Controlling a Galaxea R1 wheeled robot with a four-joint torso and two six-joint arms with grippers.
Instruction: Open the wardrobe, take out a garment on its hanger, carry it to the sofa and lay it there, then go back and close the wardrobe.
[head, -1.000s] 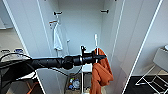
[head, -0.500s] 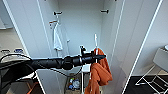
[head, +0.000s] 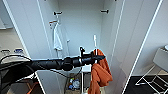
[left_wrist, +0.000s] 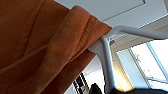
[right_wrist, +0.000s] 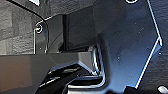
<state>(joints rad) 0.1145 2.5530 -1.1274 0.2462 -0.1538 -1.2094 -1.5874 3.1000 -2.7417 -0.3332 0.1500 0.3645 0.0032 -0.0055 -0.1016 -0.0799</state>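
Left arm (head: 55, 63) outstretched level, gripper (head: 101, 57) at hanger (head: 95, 45).

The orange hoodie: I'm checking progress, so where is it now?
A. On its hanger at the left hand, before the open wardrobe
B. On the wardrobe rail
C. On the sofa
A: the orange hoodie hangs from its hanger at the left hand, before the open wardrobe.

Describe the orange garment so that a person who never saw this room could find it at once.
Look at the open white wardrobe. In front of its opening, a black arm reaches in from the left; the garment hangs at its left hand on a thin white hanger. It is rust-orange, while the other garment, the T-shirt hanging inside, is white.
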